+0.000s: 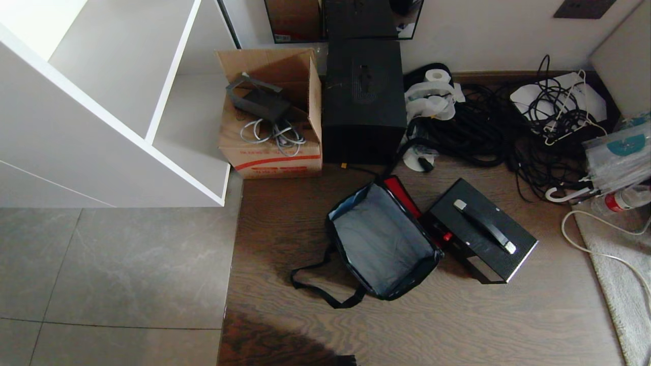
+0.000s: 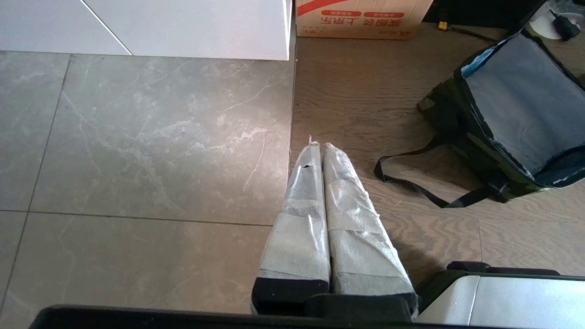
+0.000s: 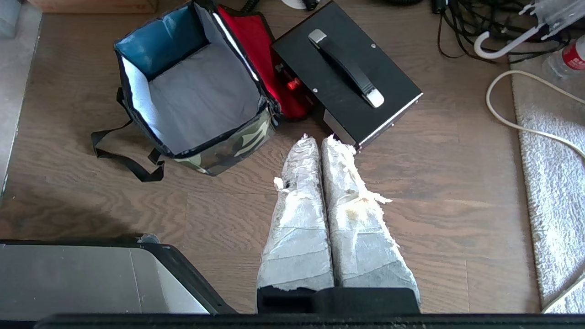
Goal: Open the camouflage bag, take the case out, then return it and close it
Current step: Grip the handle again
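The camouflage bag [image 1: 382,242] stands open on the wood floor, its grey lining showing and nothing inside, its red inner flap [image 3: 256,50] folded out toward the case. The case [image 1: 480,230] is a flat black box with a black handle with silver ends; it lies on the floor right beside the bag [image 3: 196,87], touching the flap. Neither arm shows in the head view. My left gripper [image 2: 318,145] hangs shut above the floor, well apart from the bag [image 2: 516,100]. My right gripper [image 3: 319,138] is shut and holds nothing, high above the floor, well away from the case [image 3: 347,68].
A tall black box [image 1: 363,99] and an open cardboard box [image 1: 269,114] stand behind the bag by the wall. Tangled black cables [image 1: 508,127], an umbrella handle [image 1: 564,193] and a bottle [image 1: 628,199] lie at the right. A rug [image 3: 553,183] borders the wood. White shelving [image 1: 101,101] fills the left.
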Available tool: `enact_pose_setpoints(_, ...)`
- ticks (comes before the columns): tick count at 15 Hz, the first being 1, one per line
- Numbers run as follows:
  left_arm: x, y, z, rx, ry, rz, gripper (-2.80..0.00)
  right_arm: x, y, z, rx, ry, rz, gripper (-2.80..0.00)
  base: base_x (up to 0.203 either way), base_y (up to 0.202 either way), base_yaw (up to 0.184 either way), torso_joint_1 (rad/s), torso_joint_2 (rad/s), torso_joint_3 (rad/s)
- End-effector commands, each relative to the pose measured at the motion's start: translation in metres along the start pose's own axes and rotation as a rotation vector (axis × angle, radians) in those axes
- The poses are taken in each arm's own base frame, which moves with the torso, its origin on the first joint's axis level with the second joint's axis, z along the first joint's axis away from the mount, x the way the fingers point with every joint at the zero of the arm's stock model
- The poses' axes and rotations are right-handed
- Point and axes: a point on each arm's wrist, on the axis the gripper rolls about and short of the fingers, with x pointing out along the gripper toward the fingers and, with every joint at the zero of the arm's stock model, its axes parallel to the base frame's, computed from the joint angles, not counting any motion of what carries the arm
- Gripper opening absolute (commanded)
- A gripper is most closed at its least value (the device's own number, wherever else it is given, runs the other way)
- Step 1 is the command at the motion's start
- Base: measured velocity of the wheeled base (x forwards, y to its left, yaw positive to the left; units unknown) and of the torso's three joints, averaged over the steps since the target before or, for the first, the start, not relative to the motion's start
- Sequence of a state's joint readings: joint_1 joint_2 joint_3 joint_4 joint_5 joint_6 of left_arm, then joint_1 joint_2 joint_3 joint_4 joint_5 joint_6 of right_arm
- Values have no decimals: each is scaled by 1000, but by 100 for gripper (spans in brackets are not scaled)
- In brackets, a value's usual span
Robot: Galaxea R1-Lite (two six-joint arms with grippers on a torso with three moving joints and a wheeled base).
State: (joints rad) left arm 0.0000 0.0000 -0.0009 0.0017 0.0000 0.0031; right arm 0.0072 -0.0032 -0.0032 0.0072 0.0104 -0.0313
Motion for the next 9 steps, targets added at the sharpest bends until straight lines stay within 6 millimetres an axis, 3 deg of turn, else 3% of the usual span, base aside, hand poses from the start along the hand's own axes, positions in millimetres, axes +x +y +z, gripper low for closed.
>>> enact_pose_setpoints(1,0,0,0,0,-1,0,-280,0,0,0,-1,4,1,-280,0,0,0,0,0,0)
enact_pose_setpoints(9,0,0,0,0,1,0,-280,0,0,0,-1,4,1,-280,0,0,0,0,0,0)
